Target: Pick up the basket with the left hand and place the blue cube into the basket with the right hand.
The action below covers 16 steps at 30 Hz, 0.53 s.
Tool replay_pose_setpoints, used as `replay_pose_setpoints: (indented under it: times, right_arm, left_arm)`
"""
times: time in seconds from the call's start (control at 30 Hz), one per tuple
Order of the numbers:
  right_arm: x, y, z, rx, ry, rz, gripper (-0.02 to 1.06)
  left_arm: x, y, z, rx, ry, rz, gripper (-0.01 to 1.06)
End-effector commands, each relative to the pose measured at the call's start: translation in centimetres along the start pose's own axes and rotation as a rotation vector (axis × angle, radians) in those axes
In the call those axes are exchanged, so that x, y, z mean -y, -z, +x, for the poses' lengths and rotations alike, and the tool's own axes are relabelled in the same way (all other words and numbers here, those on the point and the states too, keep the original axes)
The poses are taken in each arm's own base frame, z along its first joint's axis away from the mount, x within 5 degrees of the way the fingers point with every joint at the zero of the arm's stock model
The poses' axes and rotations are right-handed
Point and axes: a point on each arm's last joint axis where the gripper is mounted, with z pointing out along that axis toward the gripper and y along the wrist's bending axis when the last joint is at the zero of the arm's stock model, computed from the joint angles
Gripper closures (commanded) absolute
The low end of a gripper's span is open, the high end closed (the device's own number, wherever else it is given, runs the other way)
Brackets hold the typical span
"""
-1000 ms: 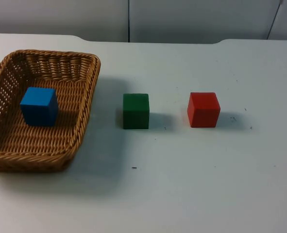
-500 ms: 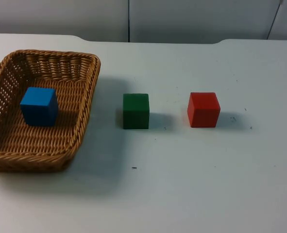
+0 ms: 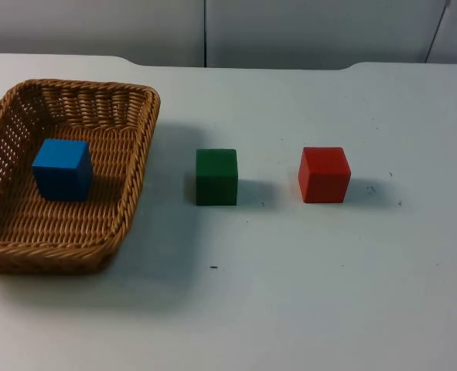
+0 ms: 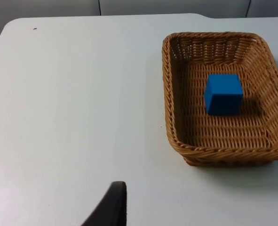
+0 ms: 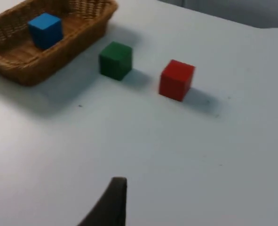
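Tool-wise we can't tell the state of either one; both hang back above the tabletop, waiting. Blue cube (image 3: 61, 168) already sits in the basket (image 3: 135, 178), so we reckon the job's done.

Green cube (image 3: 216, 177), red cube (image 3: 324, 175) stand apart; passable gap between. Basket (image 3: 127, 201) flanks green cube.

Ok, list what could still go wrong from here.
1. The blue cube sits loose in the basket, near the middle; a tilted lift could likely slide it against the wicker wall.
2. The green cube stands close beside the basket's right rim, so an arm coming in there might knock it.
3. The red cube lies just beyond it, apart, and could also be brushed.
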Motion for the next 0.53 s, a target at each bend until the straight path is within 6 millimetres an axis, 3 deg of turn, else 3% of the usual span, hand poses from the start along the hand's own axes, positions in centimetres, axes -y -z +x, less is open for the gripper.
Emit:
replay_pose_setpoints:
  times: [0.0,0.27,0.5]
  right_arm:
    - [-0.05,0.08,0.00,0.008,-0.039,0.089,0.00]
    - [-0.31,0.34,0.12,-0.012,-0.192,0.378,0.00]
    - [-0.41,0.40,0.15,-0.018,-0.238,0.465,0.00]
  left_arm:
    - [0.04,0.01,0.07,0.005,0.004,0.002,0.02]
    - [0.04,0.01,0.07,0.005,0.004,0.002,0.02]
    - [0.00,0.01,0.07,0.005,0.001,-0.002,0.02]
